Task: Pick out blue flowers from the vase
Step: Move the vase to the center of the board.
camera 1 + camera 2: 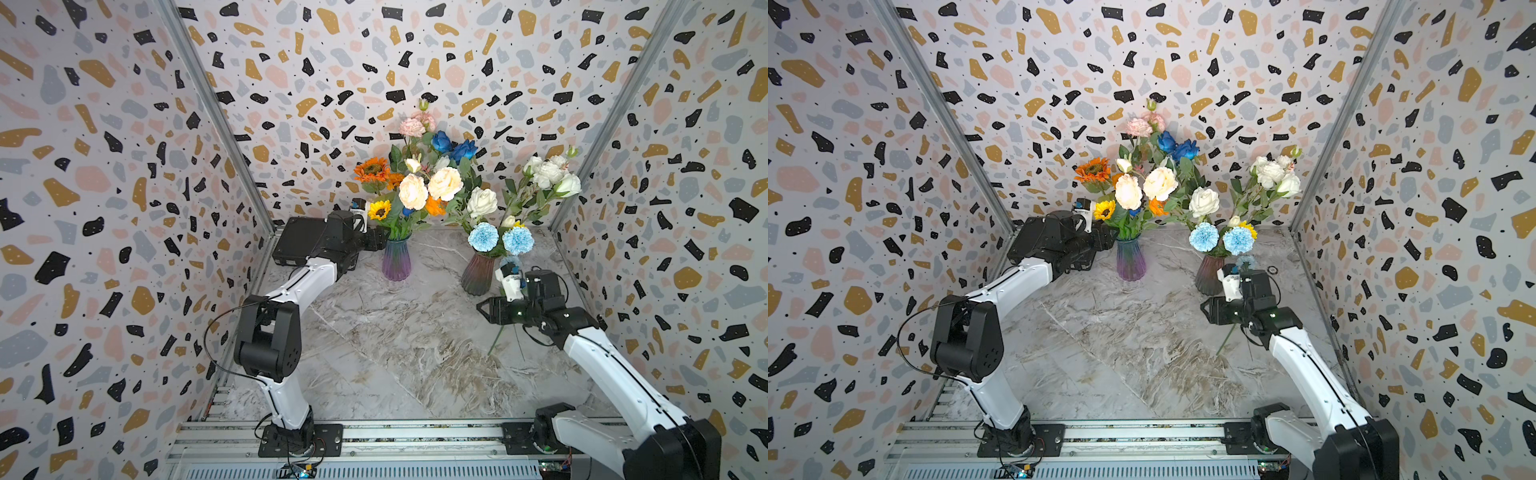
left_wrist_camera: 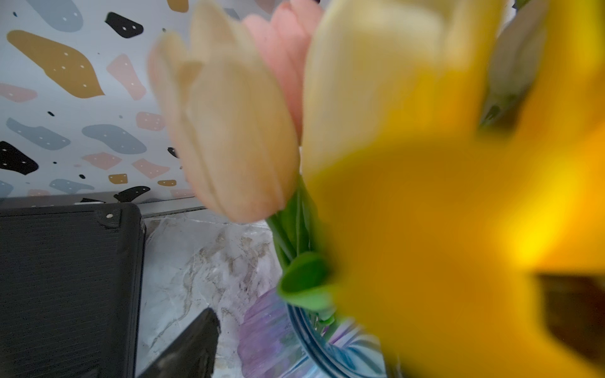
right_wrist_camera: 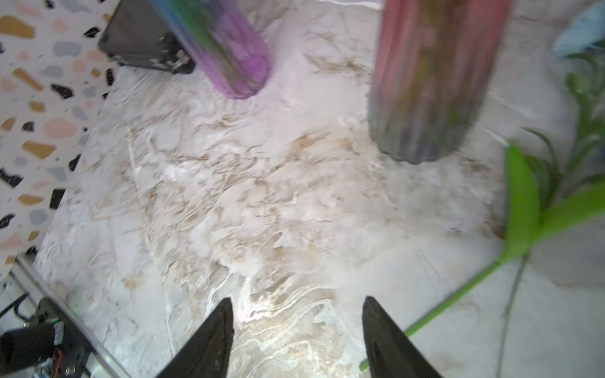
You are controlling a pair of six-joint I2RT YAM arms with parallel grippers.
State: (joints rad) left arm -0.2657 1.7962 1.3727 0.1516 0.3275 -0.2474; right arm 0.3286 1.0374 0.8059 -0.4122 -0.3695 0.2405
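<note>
Two deep blue flowers (image 1: 451,146) stand high in the bouquet of the purple-blue vase (image 1: 396,259). Two pale blue flowers (image 1: 500,239) sit in the dark reddish vase (image 1: 478,274). Another pale blue flower (image 1: 510,262) lies on the table behind my right arm, its green stem (image 3: 458,294) passing beside one finger. My right gripper (image 3: 296,302) moves fast, well above the marble, open and empty. My left gripper (image 1: 380,240) is at the purple-blue vase's rim (image 2: 307,330); one finger (image 2: 193,347) shows apart from the glass, and a blurred yellow sunflower hides the other finger.
A black box (image 1: 299,243) sits at the back left, close behind my left arm. Cream roses (image 1: 428,187), orange sunflowers (image 1: 372,168) and white roses (image 1: 550,174) fill both vases. Patterned walls close in on three sides.
</note>
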